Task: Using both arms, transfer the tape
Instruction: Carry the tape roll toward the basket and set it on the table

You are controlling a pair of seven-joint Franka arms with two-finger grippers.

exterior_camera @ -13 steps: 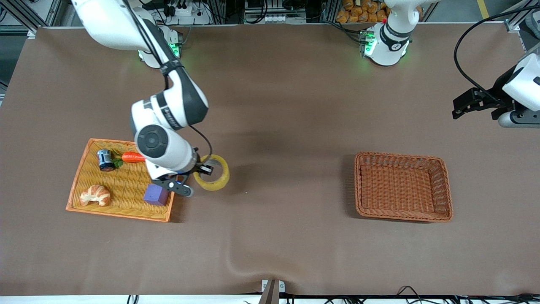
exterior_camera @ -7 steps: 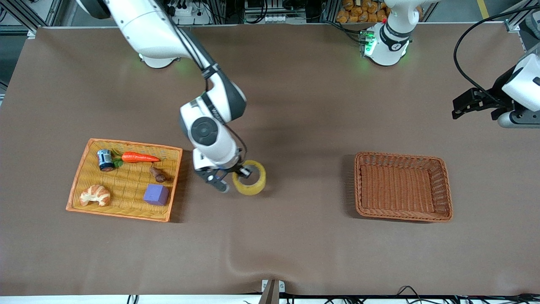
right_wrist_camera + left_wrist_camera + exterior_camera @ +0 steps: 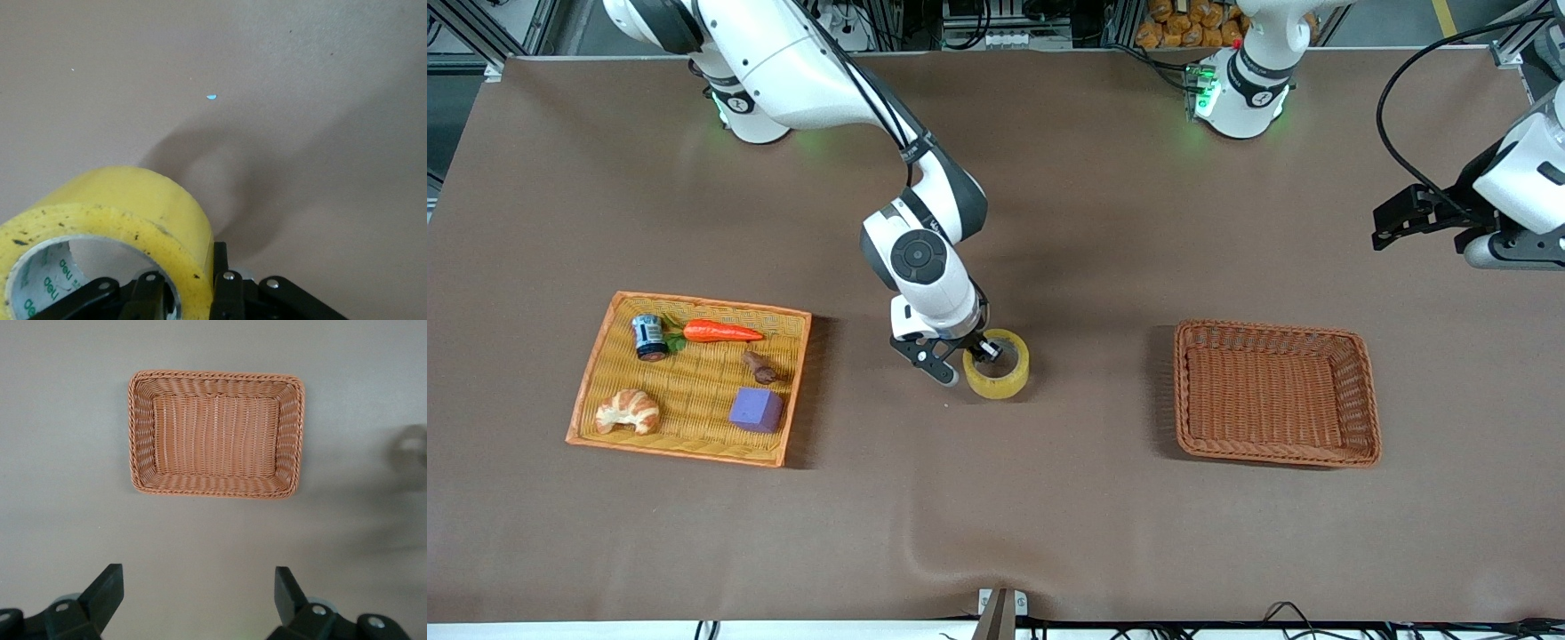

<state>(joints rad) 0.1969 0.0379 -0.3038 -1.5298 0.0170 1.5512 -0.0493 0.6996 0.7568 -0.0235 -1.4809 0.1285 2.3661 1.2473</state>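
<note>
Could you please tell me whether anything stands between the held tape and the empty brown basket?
Nothing visible does: the right gripper holds the tape over bare table, and only brown cloth lies between it and the brown basket.

An orange tray holds a croissant, carrot, can and purple cube; a brown basket sits apart.

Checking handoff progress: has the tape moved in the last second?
Yes. The tape, held by the right gripper, went from beside the orange tray toward the brown basket.
</note>
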